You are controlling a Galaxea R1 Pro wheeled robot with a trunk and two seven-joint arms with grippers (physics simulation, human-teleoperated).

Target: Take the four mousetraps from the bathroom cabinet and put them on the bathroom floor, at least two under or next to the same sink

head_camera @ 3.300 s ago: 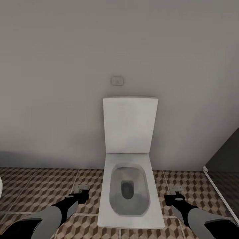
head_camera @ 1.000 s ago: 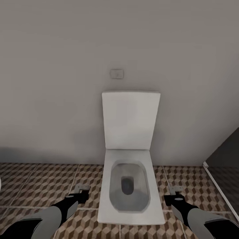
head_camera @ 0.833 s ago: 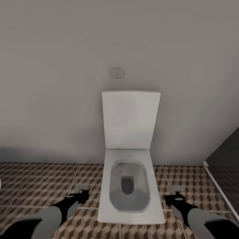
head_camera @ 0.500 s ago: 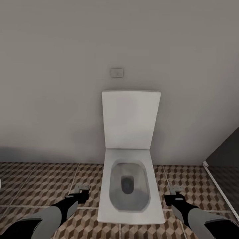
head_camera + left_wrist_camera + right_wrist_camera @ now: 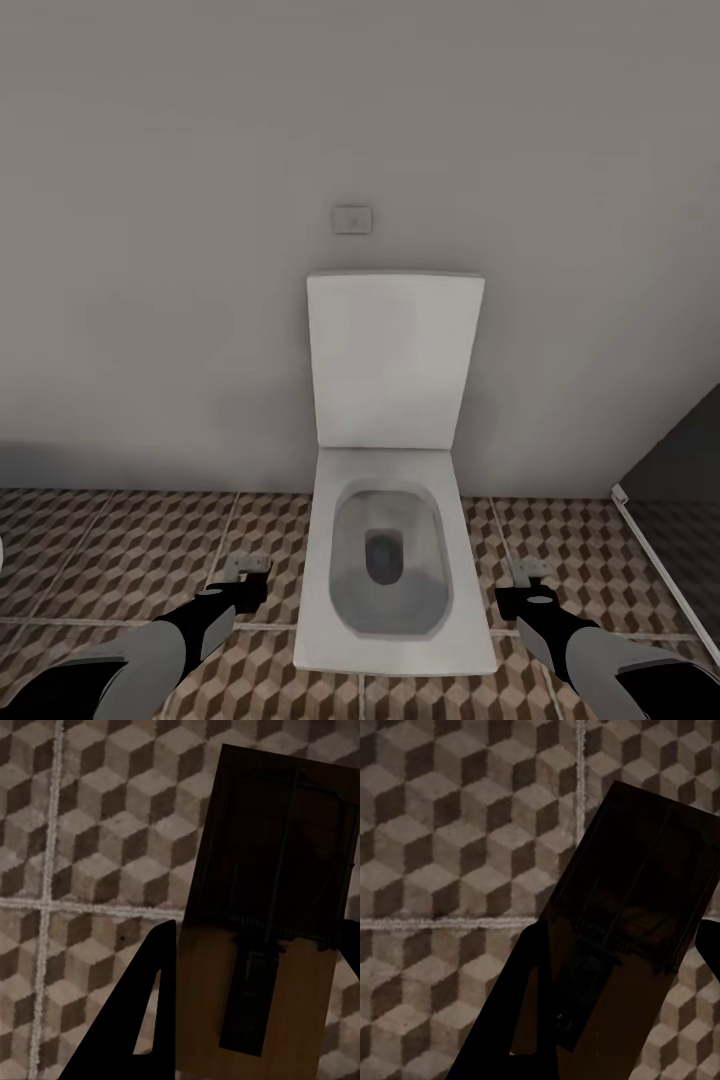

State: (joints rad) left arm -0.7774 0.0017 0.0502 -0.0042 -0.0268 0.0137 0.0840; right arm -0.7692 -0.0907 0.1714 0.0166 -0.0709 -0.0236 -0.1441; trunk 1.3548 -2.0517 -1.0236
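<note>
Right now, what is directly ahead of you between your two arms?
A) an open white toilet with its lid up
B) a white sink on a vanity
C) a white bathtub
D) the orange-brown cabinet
A: the head view shows a white square-bowled toilet with its lid raised against the wall, standing on the cube-patterned floor between the left gripper and the right gripper.

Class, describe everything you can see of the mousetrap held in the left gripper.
The mousetrap is a small flat rectangular board, brown and wood-like, with dark wire bars and a dark central strip on its face. Its far half lies in shadow. It sits between the left gripper's dark fingers, tilted slightly, above the cube-patterned bathroom floor without touching it.
</note>
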